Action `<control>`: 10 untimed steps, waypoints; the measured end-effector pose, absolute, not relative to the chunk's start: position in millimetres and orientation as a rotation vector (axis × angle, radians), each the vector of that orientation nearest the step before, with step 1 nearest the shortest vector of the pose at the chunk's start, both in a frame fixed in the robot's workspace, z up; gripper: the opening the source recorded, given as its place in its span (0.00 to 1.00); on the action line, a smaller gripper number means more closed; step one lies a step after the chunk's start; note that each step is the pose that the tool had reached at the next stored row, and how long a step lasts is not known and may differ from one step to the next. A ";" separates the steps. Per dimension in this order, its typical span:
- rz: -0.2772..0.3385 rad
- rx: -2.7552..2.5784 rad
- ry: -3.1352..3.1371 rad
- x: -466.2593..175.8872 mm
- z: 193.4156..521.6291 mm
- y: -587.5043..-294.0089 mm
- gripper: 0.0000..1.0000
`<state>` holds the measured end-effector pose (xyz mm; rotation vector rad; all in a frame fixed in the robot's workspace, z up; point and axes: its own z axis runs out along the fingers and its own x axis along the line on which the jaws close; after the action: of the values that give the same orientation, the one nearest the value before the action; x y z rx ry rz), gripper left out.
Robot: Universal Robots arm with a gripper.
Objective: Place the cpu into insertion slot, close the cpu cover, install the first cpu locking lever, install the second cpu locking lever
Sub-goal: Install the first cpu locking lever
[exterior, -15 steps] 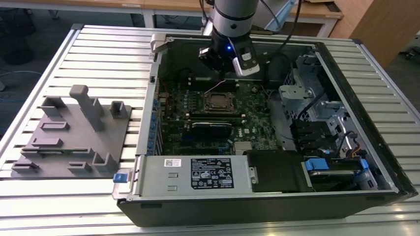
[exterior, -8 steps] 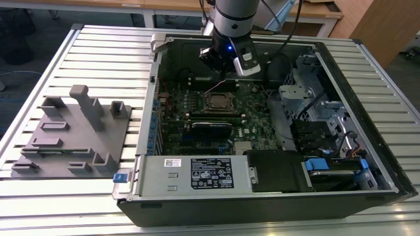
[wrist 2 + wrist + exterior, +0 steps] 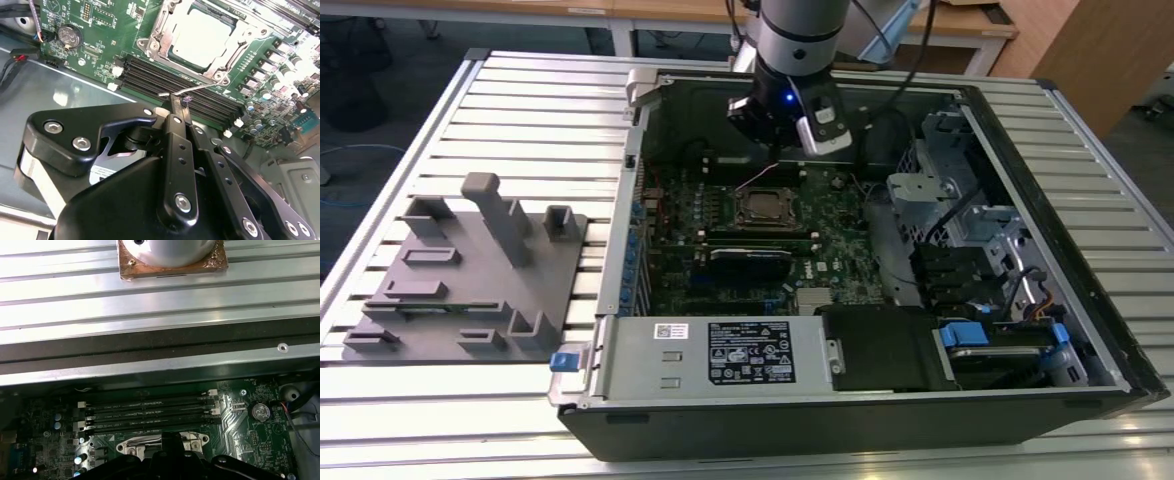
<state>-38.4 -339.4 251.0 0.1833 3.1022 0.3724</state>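
- Just beside the insertion slot [image 3: 767, 207], on the side where the memory slots [image 3: 150, 75] run, the gripper [image 3: 178, 101] hangs low over the motherboard [image 3: 95, 20] inside the open computer case [image 3: 1067, 330].
- The cpu [image 3: 200, 32] lies flat in the insertion slot. Its pale top shows through the window of the cpu cover [image 3: 159, 27], which looks folded down over it.
- The locking lever [image 3: 197, 87], a thin silvery rod, is the thing nearest the gripper. It reaches from a corner of the insertion slot out over the memory slots, and its bent free end lies at the fingertips.
- The rod's long axis runs slantwise to the insertion slot's edge rather than along it, so I judge this lever to be swung out and not yet latched.
- From the fingertips, the insertion slot lies straight ahead, across the memory slots. The rod crosses right at the tips, roughly square to the length of the fingers.
- The fingers [image 3: 175, 117] are drawn together with hardly any gap between them. Their tips meet the rod near its free end, but I cannot tell whether they pinch it or only press against it.
- I cannot pick out the other lever of the insertion slot for certain.
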 end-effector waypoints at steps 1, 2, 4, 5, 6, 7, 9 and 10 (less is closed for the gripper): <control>0.373 0.183 3.102 -37.1 250.9 -339.4 0.10; 0.373 0.183 3.102 -35.8 250.8 -339.4 0.10; 0.373 0.183 3.102 -34.3 250.3 -339.4 0.10; 0.373 0.183 3.102 -34.3 249.6 -339.4 0.10; 0.372 0.183 3.102 -34.3 248.6 -339.4 0.10; 0.372 0.183 3.102 -34.3 247.6 -339.4 0.10; 0.373 0.183 3.102 -34.3 245.6 -339.4 0.10; 0.372 0.183 3.102 -34.3 244.9 -339.4 0.10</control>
<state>-34.3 -339.4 244.9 0.1834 3.1021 0.3725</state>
